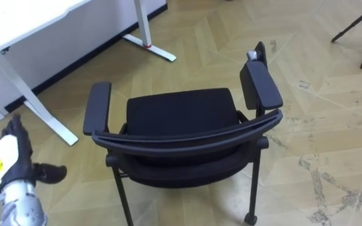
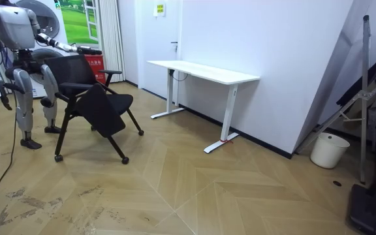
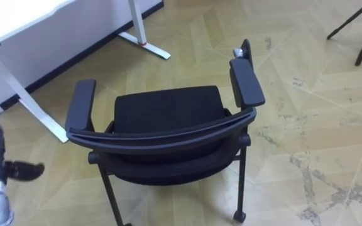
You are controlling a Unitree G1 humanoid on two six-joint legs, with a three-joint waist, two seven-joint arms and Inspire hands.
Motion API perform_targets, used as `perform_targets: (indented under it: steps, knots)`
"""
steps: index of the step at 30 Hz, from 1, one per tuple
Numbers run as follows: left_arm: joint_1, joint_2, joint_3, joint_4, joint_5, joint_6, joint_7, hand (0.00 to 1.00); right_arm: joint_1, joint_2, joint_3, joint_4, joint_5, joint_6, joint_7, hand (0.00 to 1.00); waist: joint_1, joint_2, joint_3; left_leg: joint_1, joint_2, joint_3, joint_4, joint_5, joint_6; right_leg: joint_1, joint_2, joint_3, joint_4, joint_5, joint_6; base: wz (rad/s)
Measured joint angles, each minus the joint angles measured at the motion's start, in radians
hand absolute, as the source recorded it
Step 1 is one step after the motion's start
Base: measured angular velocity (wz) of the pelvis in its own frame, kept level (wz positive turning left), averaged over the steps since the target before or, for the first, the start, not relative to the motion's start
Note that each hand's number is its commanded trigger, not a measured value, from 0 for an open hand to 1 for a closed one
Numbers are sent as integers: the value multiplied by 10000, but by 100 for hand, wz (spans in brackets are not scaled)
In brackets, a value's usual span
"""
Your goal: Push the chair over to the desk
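Your robot's left hand [image 1: 11, 157] is raised just left of the chair [image 1: 181, 116], level with its backrest. The fingers are straight and the thumb is spread out toward the chair. It holds nothing and touches nothing; bare floor shows between the thumb and the chair frame. In the room view the right hand [image 2: 6, 100] hangs at the robot's side behind the chair, and you cannot tell whether it is spread or closed.

There is one black chair, directly in front of the robot with its back toward it. It has two armrests, the left [image 1: 97, 107] and the right [image 1: 261, 85]. One white desk [image 1: 30, 19] stands beyond the chair, and one white bucket [image 2: 329, 149] stands well beyond both.
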Motion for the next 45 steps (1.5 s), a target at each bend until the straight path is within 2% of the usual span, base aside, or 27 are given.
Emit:
perform_targets:
  steps: [7, 11, 13, 15, 20, 22, 24, 25, 27, 28, 30, 31, 34, 36, 37, 39, 40, 43, 45]
  knots:
    - [-112, 3, -398, -1244, 468, 153, -25, 0, -1, 26, 411, 0, 145, 59, 18, 0, -19, 1, 2, -48, 1, 61, 9, 0, 0, -101, -2, 65, 4, 1, -2, -2]
    - [-151, 9, -748, -1710, 1522, 216, -306, 0, -6, 53, 516, 56, 193, 46, 193, 0, -72, 13, 7, -77, 2, 59, 18, 0, 0, -88, -5, 50, 1, 2, -2, 0]
    - [-155, 115, -1005, -1864, 1931, 220, -511, 0, -12, 51, 517, 71, 198, 43, 203, 0, -76, 29, 16, -144, 2, 46, 30, 1, 0, -93, -13, 23, -2, 2, -2, 4]
    - [-163, 358, -1353, -1933, 2506, 213, -885, 0, -53, 43, 505, 105, 160, 25, 224, 0, -135, 41, 20, -171, 1, -1, 55, 1, 0, -95, -13, 1, -9, 2, -2, 4]
    - [-157, 557, -1489, -2367, 3539, 395, -1769, 0, -75, -69, 505, 171, 188, -64, 297, 0, -254, 121, 60, -177, -3, -33, 66, 0, 0, -124, -14, 9, -17, 3, -3, 0]
    - [-157, 854, -1759, -2690, 3558, 507, -2090, 0, -109, -136, 510, 310, 203, -66, 397, 0, -279, 183, 87, -184, -4, -36, 66, 0, 0, -131, -13, 10, -17, 2, -3, 0]
    - [-156, 1286, -2141, -3253, 3938, 626, -2560, 0, -185, -235, 507, 453, 211, -67, 474, 0, -297, 296, 108, -211, -4, -14, 61, 0, 0, -175, -13, 11, -16, 2, -3, 0]
    - [-157, 1380, -2201, -3413, 3987, 655, -2701, 0, -205, -264, 507, 474, 211, -68, 489, 0, -297, 323, 103, -224, -4, -12, 61, 0, 1, -189, -13, 11, -16, 2, -3, 0]
    - [-154, 1809, -2529, -3927, 4150, 792, -3237, 0, -356, -364, 517, 725, 235, -73, 560, 0, -316, 385, 83, -224, -4, -15, 62, 1, 0, -188, -14, 0, -20, 2, -3, 0]
    - [-145, 1922, -2625, -4093, 4163, 860, -3444, 0, -373, -374, 515, 741, 235, -73, 552, 0, -317, 391, 79, -220, -4, -17, 62, 1, 0, -183, -14, -2, -22, 2, -2, 0]
    - [-139, 2140, -2718, -4869, 4350, 1091, -4390, 0, -428, -381, 517, 739, 234, -102, 611, 0, -318, 370, 92, -248, -4, -46, 65, 1, 0, -187, -14, -16, -35, 2, -2, 4]
    - [-169, 2348, -2795, -5168, 4334, 1162, -4762, 0, -479, -396, 517, 747, 234, -116, 668, 0, -319, 368, 94, -272, -4, -50, 66, 1, 0, -204, -14, 12, -33, 2, -2, 3]
    - [-229, 2772, -2961, -5570, 4257, 1364, -5696, 0, -644, -497, 514, 778, 215, -116, 839, 0, -354, 404, 76, -299, -11, -49, 75, 2, 2, -239, -25, 11, -28, 2, -2, 0]
    - [-230, 3319, -3368, -5862, 4098, 1755, -6810, 0, -886, -598, 513, 923, 148, -78, 883, 0, -554, 430, 81, -272, -11, -49, 87, 3, 2, -203, -32, -44, -22, 2, -2, 0]
    - [-230, 3380, -3393, -5885, 4097, 1763, -7116, 0, -926, -619, 505, 929, 143, -73, 882, 0, -601, 438, 84, -264, -11, -45, 87, 3, 2, -200, -33, -42, -22, 2, -2, 0]
    - [-232, 3496, -3414, -6146, 3882, 1881, -8264, 0, -1044, -746, 494, 895, 161, -70, 903, 0, -659, 502, 91, -294, -10, -29, 121, 2, 3, -216, -37, -31, -23, 2, -2, -2]
    - [-237, 3561, -3414, -6502, 3686, 2017, -8732, 0, -1034, -794, 456, 898, 141, -67, 888, 0, -671, 527, 98, -368, -11, -55, 167, 2, 3, -256, -40, -33, -20, 2, -2, 4]
    - [-370, 3706, -3412, -7367, 3405, 2128, -9714, 0, -976, -834, 214, 909, -8, -50, 893, 0, -691, 607, 99, -584, -13, -160, 319, 1, 3, -356, -45, -61, -10, 2, -3, 11]
    - [-1063, 3916, -3413, -7666, 2934, 2150, -10594, 0, -982, -919, 185, 1071, -41, -48, 894, 0, -614, 765, 129, -664, -16, -227, 414, 1, 2, -378, -52, -89, 39, 2, -2, 9]
